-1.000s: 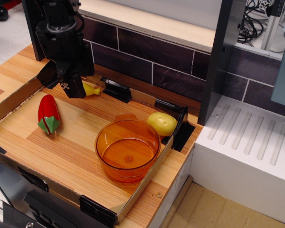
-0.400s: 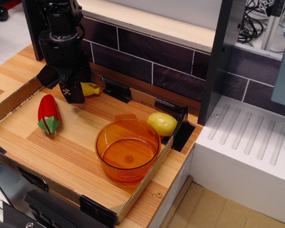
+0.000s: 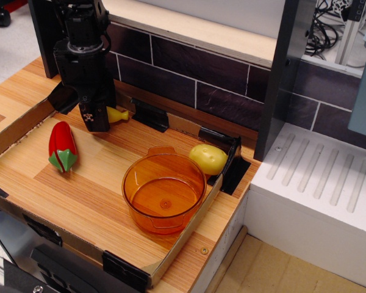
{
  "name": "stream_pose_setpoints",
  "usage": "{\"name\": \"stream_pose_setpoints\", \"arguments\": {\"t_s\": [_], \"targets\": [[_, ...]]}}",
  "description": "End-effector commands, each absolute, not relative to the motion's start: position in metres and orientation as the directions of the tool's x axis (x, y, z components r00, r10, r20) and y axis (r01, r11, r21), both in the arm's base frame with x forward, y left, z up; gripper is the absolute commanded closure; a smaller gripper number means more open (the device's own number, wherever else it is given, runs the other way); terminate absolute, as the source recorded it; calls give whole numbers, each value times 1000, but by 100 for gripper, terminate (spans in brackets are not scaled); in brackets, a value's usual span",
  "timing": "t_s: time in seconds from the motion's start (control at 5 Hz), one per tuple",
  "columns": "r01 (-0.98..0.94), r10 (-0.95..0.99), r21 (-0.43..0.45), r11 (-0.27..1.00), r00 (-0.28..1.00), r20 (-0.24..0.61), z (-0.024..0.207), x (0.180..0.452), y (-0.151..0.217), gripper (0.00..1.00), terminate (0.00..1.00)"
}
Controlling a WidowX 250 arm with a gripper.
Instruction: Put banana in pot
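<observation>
The banana lies at the back of the wooden tray, near the tiled wall. Only its right end shows; the rest is hidden behind my gripper's near finger. My gripper hangs low over the tray's back left, its two black fingers drawn together. I cannot tell whether the banana lies between the fingers. The orange translucent pot stands empty at the tray's front right, well to the right of the gripper and nearer the camera.
A red and green toy pepper lies at the tray's left. A pale yellow dimpled lump sits just behind the pot. Black corner brackets line the tray's back edge. A white ridged drainboard stands to the right.
The gripper has dropped a little and shifted slightly right, hiding more of the banana. The banana, pot and other toys have not moved.
</observation>
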State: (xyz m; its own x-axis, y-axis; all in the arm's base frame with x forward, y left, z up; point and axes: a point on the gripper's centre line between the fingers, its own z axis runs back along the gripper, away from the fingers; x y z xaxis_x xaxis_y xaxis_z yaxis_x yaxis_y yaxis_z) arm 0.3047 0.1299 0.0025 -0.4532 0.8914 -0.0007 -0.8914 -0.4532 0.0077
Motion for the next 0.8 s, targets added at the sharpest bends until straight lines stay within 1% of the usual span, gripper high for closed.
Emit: {"name": "stream_pose_setpoints", "arguments": {"t_s": [0.0,0.2,0.4,0.6], "targets": [[-901,903,-58,-430,-430,-3,18,309,122,100,0],[-927,932,-95,-362,-363,0,25,309,113,100,0],[-961,971,-140,-239,-239,-20,42,308,97,100,0],[-972,981,-137,-193,-186,-62,60,298,77,100,0]]}}
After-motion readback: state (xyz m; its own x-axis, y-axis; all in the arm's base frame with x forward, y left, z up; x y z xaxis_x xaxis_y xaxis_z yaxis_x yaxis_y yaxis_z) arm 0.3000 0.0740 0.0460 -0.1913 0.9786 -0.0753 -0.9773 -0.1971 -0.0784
